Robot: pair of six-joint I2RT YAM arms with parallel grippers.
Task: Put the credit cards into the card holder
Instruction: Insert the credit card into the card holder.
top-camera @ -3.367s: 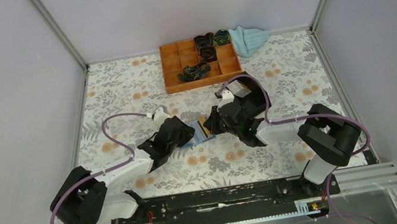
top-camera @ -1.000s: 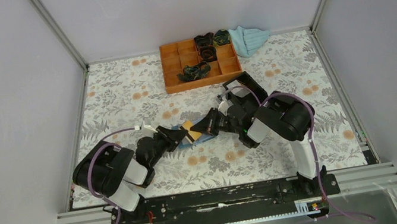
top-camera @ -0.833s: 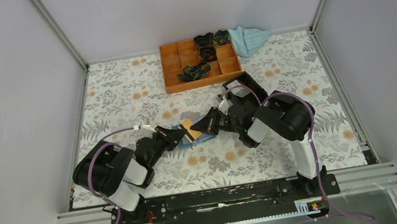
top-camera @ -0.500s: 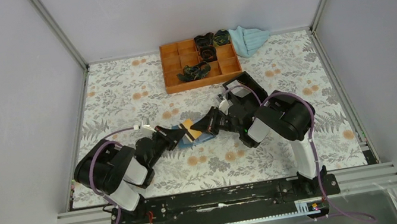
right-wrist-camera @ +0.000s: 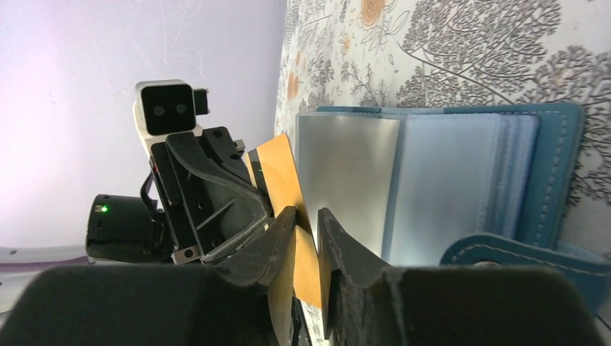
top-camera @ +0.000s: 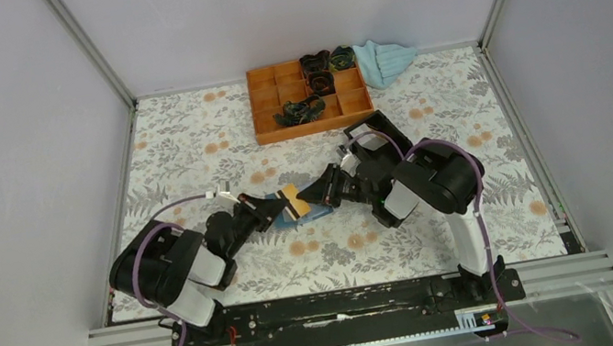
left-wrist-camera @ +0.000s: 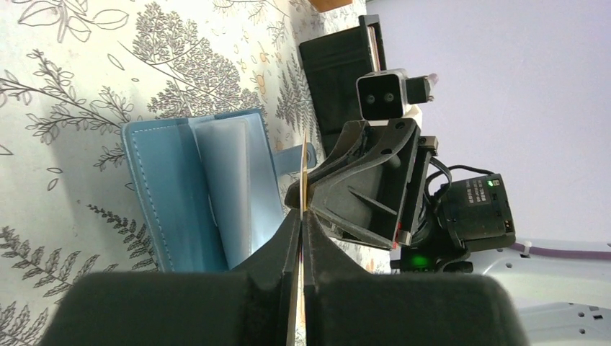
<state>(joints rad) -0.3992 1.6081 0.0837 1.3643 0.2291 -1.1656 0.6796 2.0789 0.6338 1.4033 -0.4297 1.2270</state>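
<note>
Floral tabletop [top-camera: 186,136]: card [top-camera: 293,199] raised at centre, clenched by left jaws from 8 o'clock with right jaws opening at 3. Under it, holder [top-camera: 319,214] lies open. Black box [top-camera: 383,127] at 2; tray [top-camera: 310,98], cloth [top-camera: 385,60] at 12.

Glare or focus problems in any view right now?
Right wrist: mild sheen off the card holder's clear sleeve, right gripper dark and soft. Left wrist: left gripper blurred up close, credit card edge-on, a thin line. Top external: even light, soft shadows, no glare.
</note>
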